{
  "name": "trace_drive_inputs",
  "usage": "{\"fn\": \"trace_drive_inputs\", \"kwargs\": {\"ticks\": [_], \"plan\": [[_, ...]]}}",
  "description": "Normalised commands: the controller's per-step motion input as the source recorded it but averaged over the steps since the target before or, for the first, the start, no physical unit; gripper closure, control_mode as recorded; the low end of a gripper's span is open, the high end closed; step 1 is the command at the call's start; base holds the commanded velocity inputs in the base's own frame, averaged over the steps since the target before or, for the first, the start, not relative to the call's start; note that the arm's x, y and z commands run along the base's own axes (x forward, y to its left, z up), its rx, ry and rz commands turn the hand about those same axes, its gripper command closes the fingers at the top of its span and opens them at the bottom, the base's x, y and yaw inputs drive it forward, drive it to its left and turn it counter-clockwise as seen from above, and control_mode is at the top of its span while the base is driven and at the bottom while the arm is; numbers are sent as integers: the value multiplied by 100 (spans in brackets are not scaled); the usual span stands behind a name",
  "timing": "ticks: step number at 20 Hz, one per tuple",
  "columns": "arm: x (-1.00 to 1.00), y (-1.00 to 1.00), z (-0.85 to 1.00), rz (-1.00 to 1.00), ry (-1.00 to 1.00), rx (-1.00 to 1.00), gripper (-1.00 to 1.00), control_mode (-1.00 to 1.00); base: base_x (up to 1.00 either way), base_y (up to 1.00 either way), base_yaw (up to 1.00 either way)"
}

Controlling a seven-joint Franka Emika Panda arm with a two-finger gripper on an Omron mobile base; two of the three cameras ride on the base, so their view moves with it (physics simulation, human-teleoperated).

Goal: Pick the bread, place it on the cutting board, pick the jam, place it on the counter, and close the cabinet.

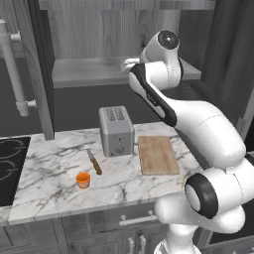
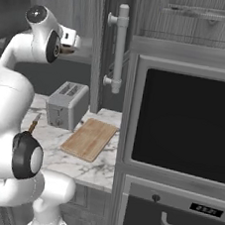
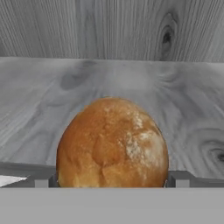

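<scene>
Pincer [image 3: 112,183]: wide, gripping the round crusty brown bread [image 3: 112,142], lifted off grey shelf [image 3: 39,100].
Done: nothing.
Left: bread, jam, cabinet.

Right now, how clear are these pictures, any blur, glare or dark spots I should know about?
Hand view: the bread is so close that it looks soft and slightly blurred, its crust evenly lit, no glare. Left base view: flat lighting, faint shadows by the toaster and the jar. Right base view: the oven door is a plain black patch with no reflection.
</scene>
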Motion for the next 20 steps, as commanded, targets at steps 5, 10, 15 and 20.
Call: {"fn": "trace_drive_inputs", "kwargs": {"ticks": [5, 10, 15, 20], "plan": [[-80, -16, 0, 0, 2, 2, 100, -100, 0, 0, 0], [-79, -11, -2, 0, 8, 2, 100, -100, 0, 0, 0], [-70, -4, -9, 0, 16, 0, 100, -100, 0, 0, 0], [-50, 0, -16, 0, 20, 0, 100, -100, 0, 0, 0]]}}
